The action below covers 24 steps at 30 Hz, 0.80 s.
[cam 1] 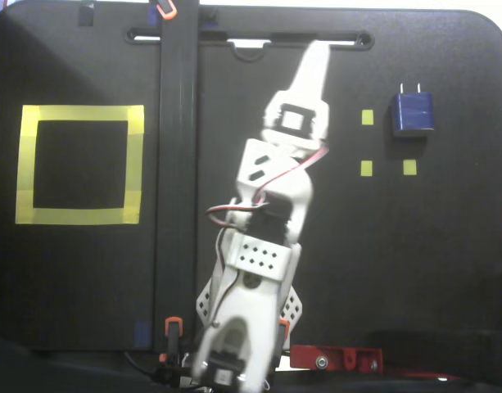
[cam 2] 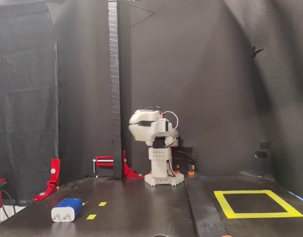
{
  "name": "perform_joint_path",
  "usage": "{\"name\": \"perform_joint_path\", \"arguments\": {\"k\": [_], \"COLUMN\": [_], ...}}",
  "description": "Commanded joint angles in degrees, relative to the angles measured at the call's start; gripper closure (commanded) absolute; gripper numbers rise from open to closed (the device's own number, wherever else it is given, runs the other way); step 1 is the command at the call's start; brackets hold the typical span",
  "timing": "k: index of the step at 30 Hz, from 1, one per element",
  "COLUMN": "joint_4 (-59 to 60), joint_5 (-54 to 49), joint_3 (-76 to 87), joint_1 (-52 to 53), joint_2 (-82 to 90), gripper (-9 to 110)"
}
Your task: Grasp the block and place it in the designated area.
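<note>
In a fixed view from above, the gripper [cam 1: 315, 51] looks closed and empty, though blurred; the block [cam 1: 412, 113] lies well apart, among small yellow markers [cam 1: 367, 168]. The designated area [cam 1: 136, 160] waits beyond a dark post [cam 1: 177, 164].

In a fixed view from the front, the block [cam 2: 67, 209] rests flat, and only small yellow markers lie between it and the folded arm [cam 2: 153, 129].

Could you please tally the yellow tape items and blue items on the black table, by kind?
Small yellow tape square markers: 3 visible in the top-down fixed view
Large yellow tape square outline: 1
Dark-blue boxy block with two metal prongs: 1
Total: 5
</note>
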Motion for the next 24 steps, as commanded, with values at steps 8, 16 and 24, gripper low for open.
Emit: {"name": "perform_joint_path", "arguments": {"k": [8, 16, 24], "joint_4": [3.96, 5.89, 4.75], "joint_5": [-0.26, -0.26, -0.26], "joint_3": [0.26, 0.26, -0.18], "joint_1": [15.47, 19.42, 18.90], "joint_2": [-1.05, -0.53, -2.55], "gripper": [102, 102, 102]}}
